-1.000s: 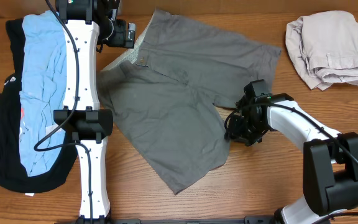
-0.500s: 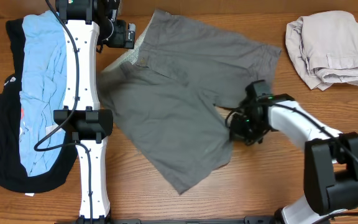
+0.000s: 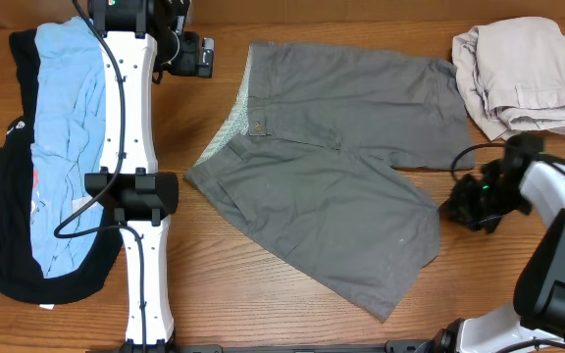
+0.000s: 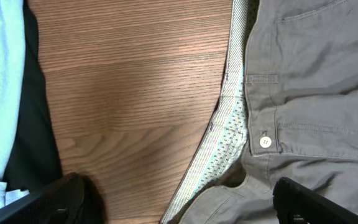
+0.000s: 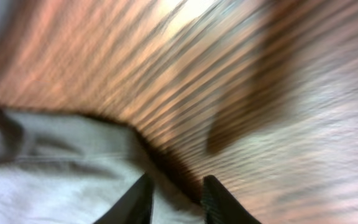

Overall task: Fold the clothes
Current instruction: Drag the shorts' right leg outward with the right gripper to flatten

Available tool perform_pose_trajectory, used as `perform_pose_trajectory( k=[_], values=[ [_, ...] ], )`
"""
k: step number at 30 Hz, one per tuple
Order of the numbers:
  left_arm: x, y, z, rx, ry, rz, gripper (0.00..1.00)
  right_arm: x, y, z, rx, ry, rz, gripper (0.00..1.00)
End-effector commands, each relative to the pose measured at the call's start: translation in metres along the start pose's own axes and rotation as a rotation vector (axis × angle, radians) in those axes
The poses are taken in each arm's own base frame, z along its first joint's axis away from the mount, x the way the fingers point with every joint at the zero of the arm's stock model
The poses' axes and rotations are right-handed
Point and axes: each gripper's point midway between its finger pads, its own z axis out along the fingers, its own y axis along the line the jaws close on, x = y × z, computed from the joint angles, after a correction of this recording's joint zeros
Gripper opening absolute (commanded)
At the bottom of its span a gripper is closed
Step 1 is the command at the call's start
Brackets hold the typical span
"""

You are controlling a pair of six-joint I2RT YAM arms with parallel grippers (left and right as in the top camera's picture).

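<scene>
The grey-taupe shorts [image 3: 332,186] lie spread flat on the wooden table, with the waistband and its pale patterned lining [image 3: 238,118] at the left and both legs pointing right. My right gripper [image 3: 464,206] is at the hem of the lower leg. In the blurred right wrist view its narrowly spaced fingers [image 5: 143,200] are opening at the edge of the grey fabric [image 5: 55,180]. My left gripper [image 3: 196,54] is open and empty over bare wood, left of the waistband. In its wrist view [image 4: 179,205] the lining [image 4: 229,137] and a button [image 4: 265,142] show between the wide-apart fingers.
A light blue garment [image 3: 67,118] lies on a black garment [image 3: 8,235] at the table's left side. A folded beige garment [image 3: 523,74] sits at the back right, close to the upper leg's hem. The left arm's white links [image 3: 130,147] run down the left side.
My right gripper has moved right, dragging the lower leg with it. The shorts have slid right, flattened out, and their waistband has left the left gripper.
</scene>
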Motion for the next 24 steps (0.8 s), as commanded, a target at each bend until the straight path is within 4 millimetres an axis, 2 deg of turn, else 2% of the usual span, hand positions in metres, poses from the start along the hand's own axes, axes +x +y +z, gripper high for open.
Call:
perform_pose_trajectory(
  k=[1,5,7,8,9,17,24],
  values=[
    [-0.002,-0.014,-0.012,0.024,-0.022,0.043,1.00,-0.030,0.009,-0.034,-0.029,-0.080,-0.025,0.46],
    [0.004,-0.019,0.006,0.042,0.024,0.077,1.00,-0.037,0.025,-0.066,-0.034,-0.096,-0.056,0.62],
    [0.010,-0.034,0.019,0.129,0.057,0.174,1.00,-0.035,0.044,-0.081,-0.054,-0.096,-0.120,0.75],
    [0.020,-0.051,0.029,0.221,0.087,0.285,1.00,-0.032,0.058,-0.086,-0.066,-0.096,-0.164,0.82],
    [0.025,-0.057,0.036,0.254,0.106,0.338,1.00,-0.030,0.065,-0.087,-0.070,-0.096,-0.187,0.87],
    [0.080,-0.071,0.091,0.344,0.292,0.582,1.00,-0.011,0.107,-0.073,-0.076,-0.080,-0.329,0.91],
    [0.101,-0.070,0.127,0.354,0.344,0.575,1.00,-0.009,0.113,-0.071,-0.078,-0.085,-0.350,0.92]
  ],
)
